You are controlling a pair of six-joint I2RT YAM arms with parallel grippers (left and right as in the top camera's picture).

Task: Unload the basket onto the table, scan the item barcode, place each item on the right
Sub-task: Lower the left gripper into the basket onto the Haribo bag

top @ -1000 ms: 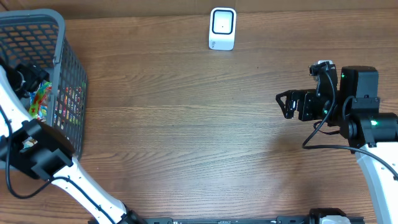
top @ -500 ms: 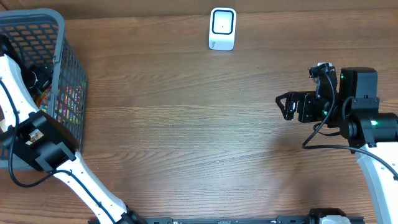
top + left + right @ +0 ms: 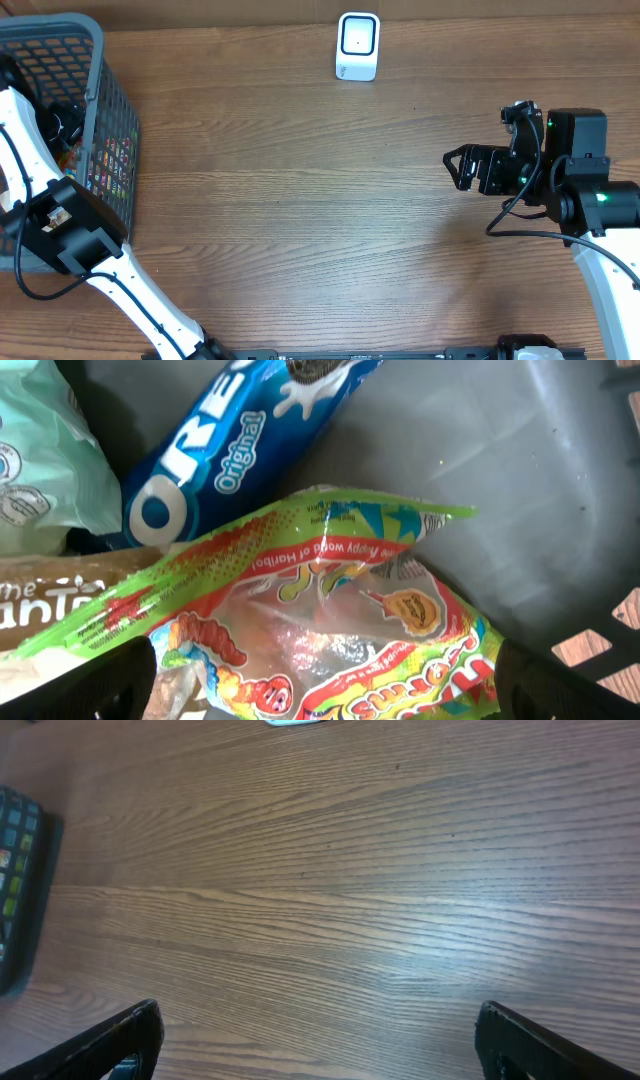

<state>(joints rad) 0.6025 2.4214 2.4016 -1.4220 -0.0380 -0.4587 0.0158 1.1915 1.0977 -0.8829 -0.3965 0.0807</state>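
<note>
Overhead: grey mesh basket (image 3: pixel 100 55) at the left end of the table (image 3: pixel 300 220), left arm (image 3: pixel 75 235) reaching down inside it. White scanner (image 3: pixel 358 45) well to the right of the basket, by the far edge. Right tool (image 3: pixel 462 168) further right of the basket again, hovering over bare wood, jaws spread, holding nothing.

Left wrist: inside the basket, left tool (image 3: pixel 330 690) released, fingers wide on either side of a gummy worm bag (image 3: pixel 330 620), not pinching it. Probably the item to scan. Thin crinkly film, so likely light, soft and slippery, with loose contents. Best taken at the flat sealed green edge, so that the printed face hangs free for the scanner. No barcode visible on this side. Blue Oreo pack (image 3: pixel 230 450) lying against the bag's upper edge, pale green pouch (image 3: pixel 40 470) and brown pack (image 3: pixel 50 600) crowding its left. Basket wall close on the right, so little room to lift out.

Right wrist: mostly table grain, a corner of the basket at the left edge, open fingers at the lower corners.
</note>
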